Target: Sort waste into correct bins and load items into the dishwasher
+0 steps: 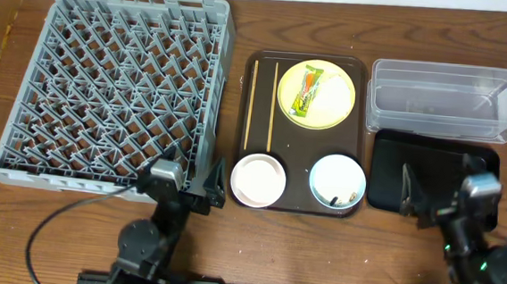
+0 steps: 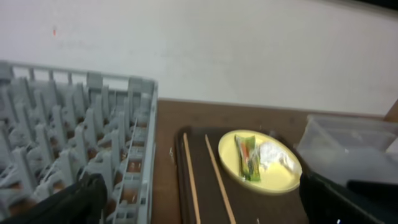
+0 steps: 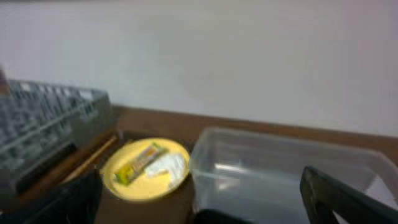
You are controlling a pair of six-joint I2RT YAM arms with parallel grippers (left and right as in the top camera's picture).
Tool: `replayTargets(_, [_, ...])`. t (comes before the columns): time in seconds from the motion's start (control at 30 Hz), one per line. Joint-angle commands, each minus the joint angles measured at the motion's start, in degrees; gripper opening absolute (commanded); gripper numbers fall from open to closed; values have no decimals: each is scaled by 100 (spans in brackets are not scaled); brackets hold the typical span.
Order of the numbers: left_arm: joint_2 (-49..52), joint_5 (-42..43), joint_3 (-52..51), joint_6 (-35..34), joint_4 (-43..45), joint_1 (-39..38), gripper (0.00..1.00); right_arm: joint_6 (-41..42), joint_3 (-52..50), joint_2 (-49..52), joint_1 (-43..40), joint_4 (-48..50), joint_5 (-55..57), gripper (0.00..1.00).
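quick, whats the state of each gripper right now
left gripper: open, holding nothing
right gripper: open, holding nothing

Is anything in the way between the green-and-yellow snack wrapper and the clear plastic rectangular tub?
Nothing visible. The wrapper lies uncovered on the round yellow plate; the tub, open-topped, stands to its right.

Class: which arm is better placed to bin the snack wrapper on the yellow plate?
Right, probably: the right gripper, open, sits by the black tray and tub; the left gripper is by the rack.
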Motion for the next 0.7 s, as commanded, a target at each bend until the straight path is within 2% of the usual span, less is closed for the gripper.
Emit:
replayTargets(0.0, [804,-50,1073,70,-647,31,99,267,1130,1137,-55,-507,-479,99])
replayTargets(0.03, [1132,-50,1453,42,-1012,31,99,299,1499,1499,-55,-782,-553,99])
replayTargets(0.1, [2186,-44,2673,-142,-2212,31,99,455,2903,2776,-31,-2052,-667,99])
replayTargets(0.2, [3167,59,3862,-232,-3392,31,99,374,4330,4019,68,-3421,-684,99])
replayTargets(0.3, [3947,439,4892,-232,-4304,31,99,348,5322,4881,101,-4168,-686,99])
replayTargets(0.43, [4531,951,5674,-232,-4824,31,99,664,5945,5646,101,-4387,-1331,99])
replayTargets(0.47, [4631,1185,5779,-232,-4833,31,99,695,5943,5818,114,-4050,-1958,99])
replayTargets(0.53, [4631,1283,5779,-232,-4828,31,99,686,5976,6033,286,-3869,-2245,99])
replayTargets(0.67, [4621,1283,5779,-229,-4835,31,99,573,6336,6607,1047,-4465,-1226,99])
